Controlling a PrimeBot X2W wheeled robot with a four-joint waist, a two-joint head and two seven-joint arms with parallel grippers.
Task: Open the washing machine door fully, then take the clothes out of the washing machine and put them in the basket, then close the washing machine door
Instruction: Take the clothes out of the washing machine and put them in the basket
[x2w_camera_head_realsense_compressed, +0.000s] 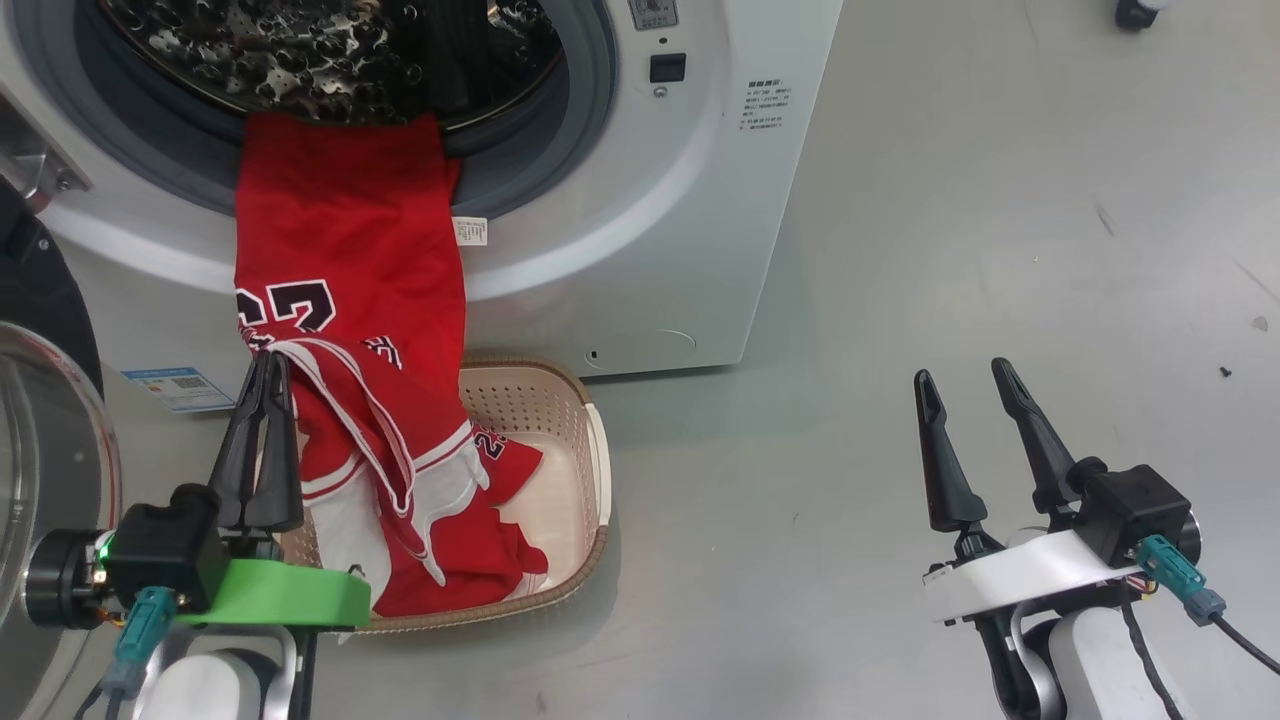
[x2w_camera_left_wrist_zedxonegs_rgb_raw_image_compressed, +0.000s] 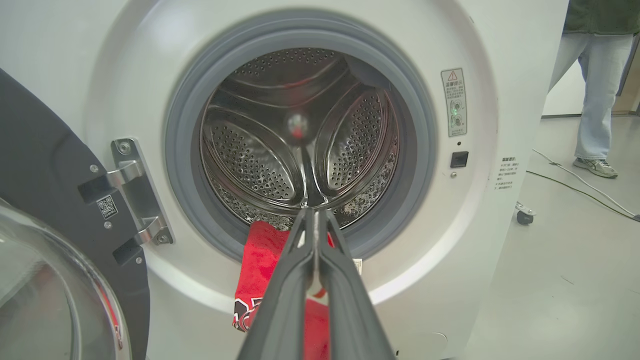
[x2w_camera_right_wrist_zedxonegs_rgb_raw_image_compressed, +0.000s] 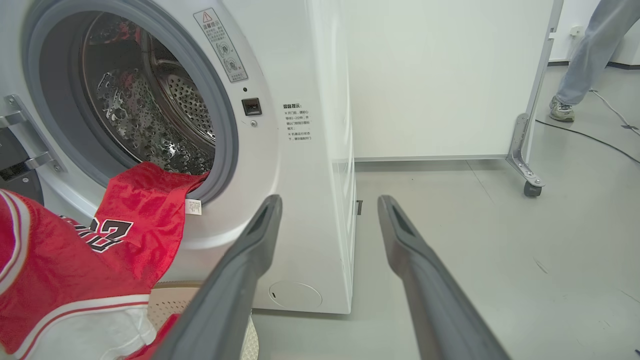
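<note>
Red clothes (x2w_camera_head_realsense_compressed: 350, 260) hang from washing machine (x2w_camera_head_realsense_compressed: 640, 200) into basket (x2w_camera_head_realsense_compressed: 560, 400).
Grip: left tool (x2w_camera_head_realsense_compressed: 268, 365) clenched on clothes at white trim; right tool (x2w_camera_head_realsense_compressed: 965, 385) released, well apart.

The washing machine (x2w_camera_head_realsense_compressed: 640, 250) has a smooth, glossy white shell, a matt grey rubber gasket (x2w_camera_left_wrist_zedxonegs_rgb_raw_image_compressed: 182, 150) and a shiny perforated steel drum (x2w_camera_left_wrist_zedxonegs_rgb_raw_image_compressed: 250, 165). The clothes (x2w_camera_head_realsense_compressed: 340, 250) are red mesh-like cloth with white trim. The basket (x2w_camera_head_realsense_compressed: 540, 400) is matt cream perforated plastic with a brown woven-look rim. The washing machine door (x2w_camera_head_realsense_compressed: 55, 460), at nine o'clock, carries clear glossy glass. The floor (x2w_camera_head_realsense_compressed: 950, 200) is smooth matt grey
</note>
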